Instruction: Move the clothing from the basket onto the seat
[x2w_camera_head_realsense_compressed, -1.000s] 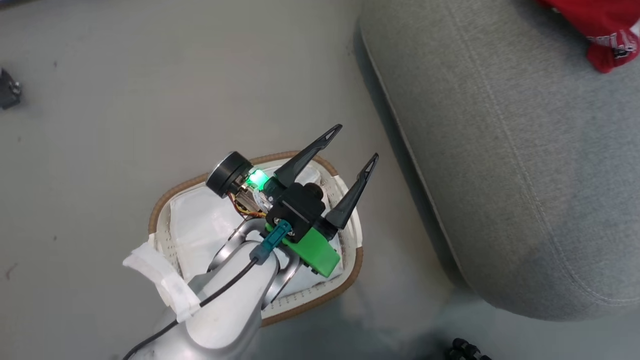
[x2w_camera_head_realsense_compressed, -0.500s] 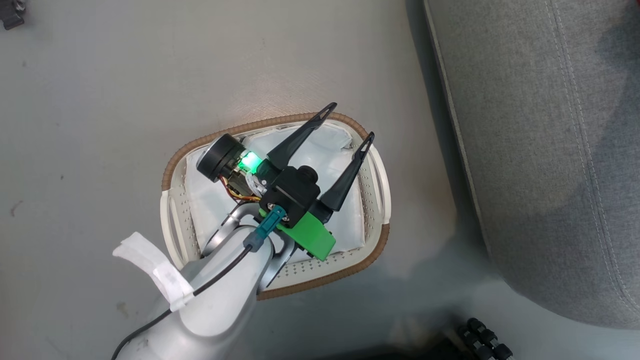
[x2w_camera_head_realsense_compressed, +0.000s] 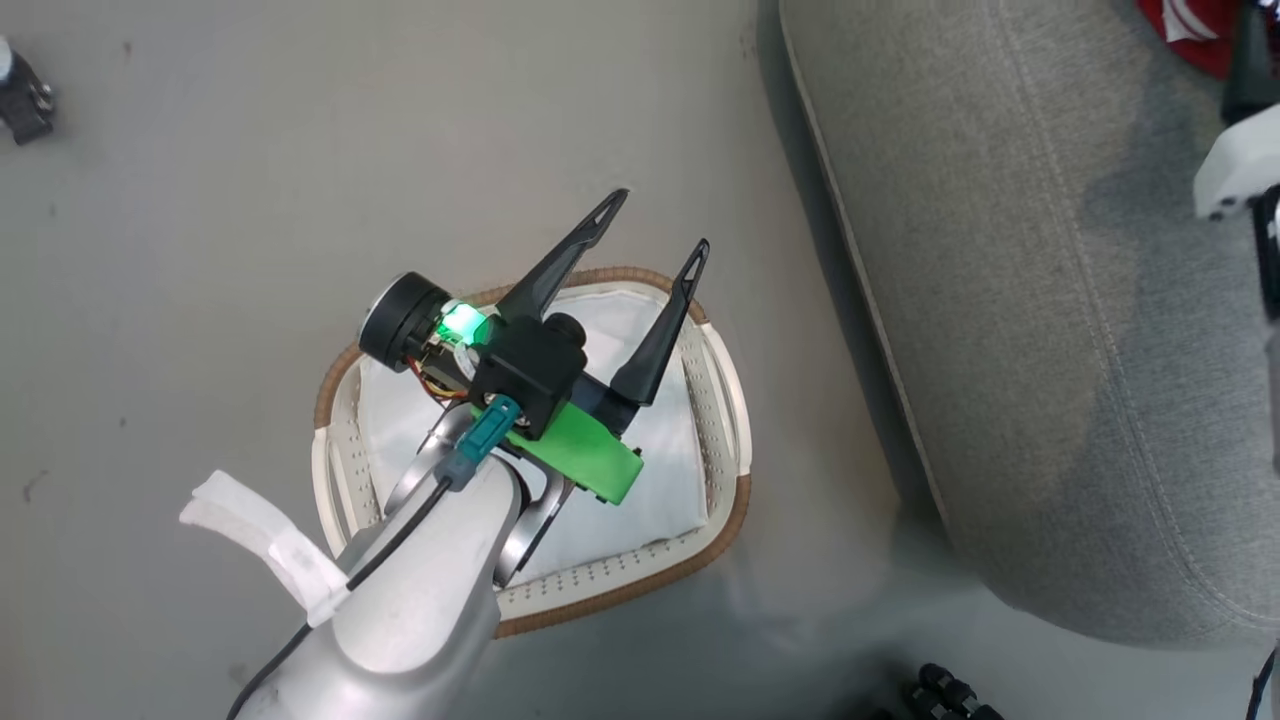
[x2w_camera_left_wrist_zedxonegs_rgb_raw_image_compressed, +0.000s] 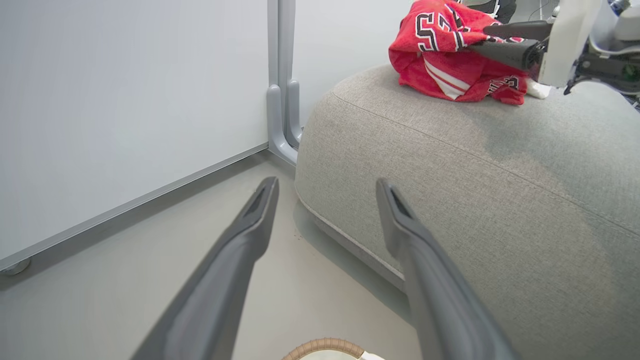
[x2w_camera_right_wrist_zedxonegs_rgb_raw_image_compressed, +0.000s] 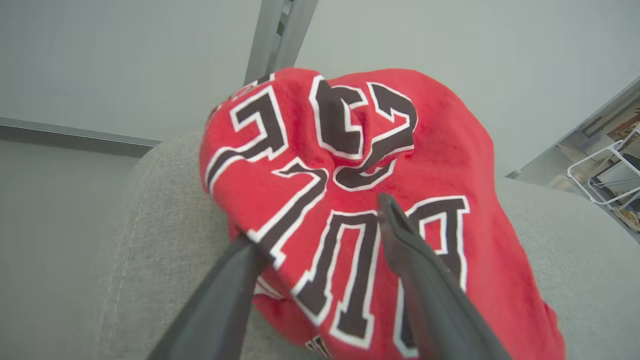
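Note:
The clothing (x2w_camera_right_wrist_zedxonegs_rgb_raw_image_compressed: 350, 165), a red jersey with black-and-white letters, lies bunched on the grey seat (x2w_camera_head_realsense_compressed: 1050, 300) near its far end; it is also in the left wrist view as the clothing (x2w_camera_left_wrist_zedxonegs_rgb_raw_image_compressed: 450, 55). My right gripper (x2w_camera_right_wrist_zedxonegs_rgb_raw_image_compressed: 315, 220) is open, its fingers spread around the jersey's lower part and touching the cloth; the left wrist view catches the right gripper (x2w_camera_left_wrist_zedxonegs_rgb_raw_image_compressed: 480, 39) from the side. My left gripper (x2w_camera_head_realsense_compressed: 657, 222) hangs open and empty above the basket (x2w_camera_head_realsense_compressed: 735, 510), which holds a white liner sheet (x2w_camera_head_realsense_compressed: 650, 470). The left gripper (x2w_camera_left_wrist_zedxonegs_rgb_raw_image_compressed: 327, 184) points at the seat's (x2w_camera_left_wrist_zedxonegs_rgb_raw_image_compressed: 475, 175) corner.
The basket stands on grey floor just left of the seat. A white wall panel with a grey post (x2w_camera_left_wrist_zedxonegs_rgb_raw_image_compressed: 280, 100) runs behind the seat. A dark object (x2w_camera_head_realsense_compressed: 22, 95) lies on the floor far left, black parts (x2w_camera_head_realsense_compressed: 950, 690) by the bottom edge. A white wire rack (x2w_camera_right_wrist_zedxonegs_rgb_raw_image_compressed: 610, 175) stands beyond the seat.
The head camera has swung, so the whole picture shifted. The right arm's pale housing now shows at the right edge beside the red clothing. The left gripper stays open over the basket.

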